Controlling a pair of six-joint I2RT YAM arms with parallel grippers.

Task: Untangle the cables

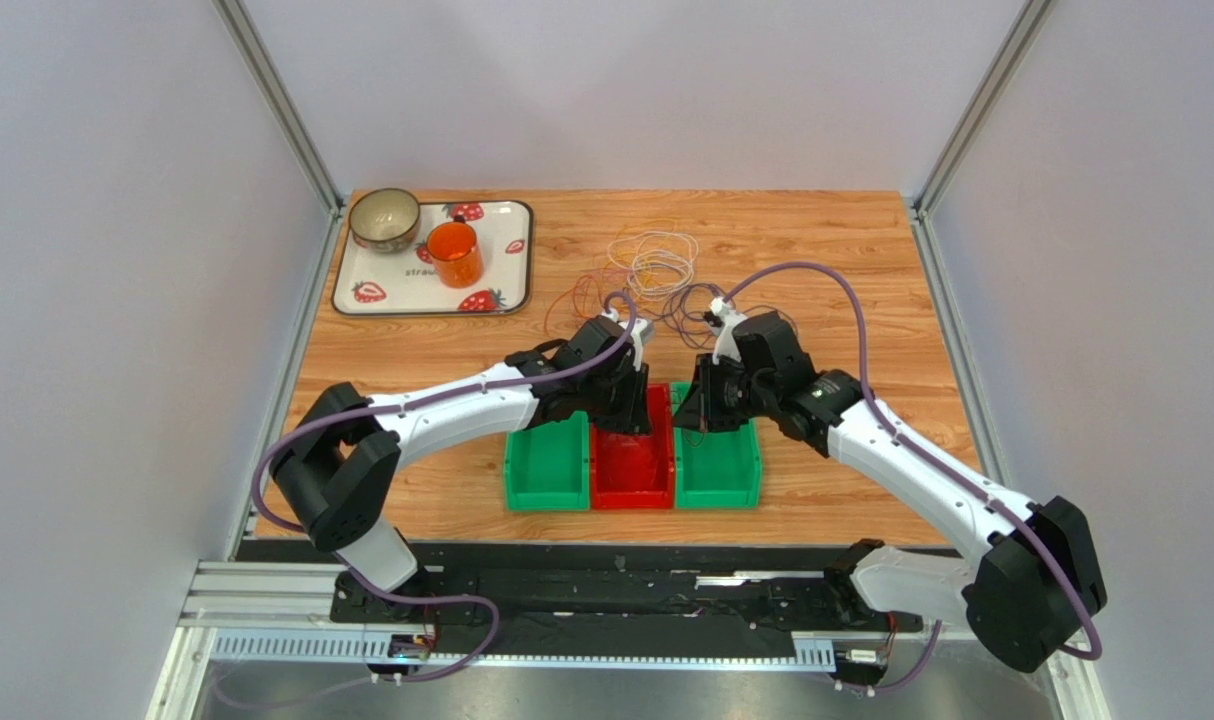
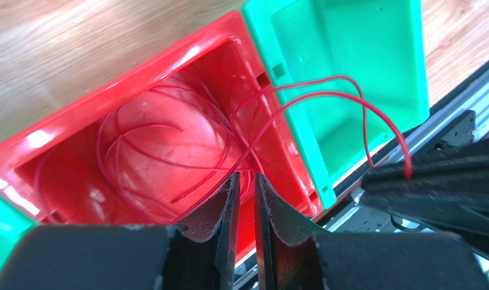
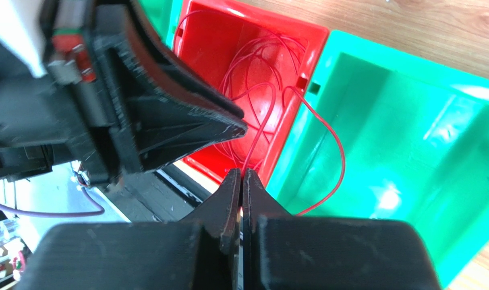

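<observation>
Limp, light red cable [image 3: 343, 162] was pinched in the closed right end effector [image 3: 241, 175]. The left end effector [image 2: 247, 178] was barely parted and empty. The free loop was judged the best hold.

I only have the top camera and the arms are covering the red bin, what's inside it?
Observer: The left wrist view shows a red cable coiled in loose loops inside the red bin.
Operator: Is all of it in there?
Observer: No, one loop arches over the wall, above the neighbouring green bin.
Operator: Who's holding it?
Observer: The right gripper is shut on a strand; the left gripper has its jaws slightly apart above the coil.
</observation>
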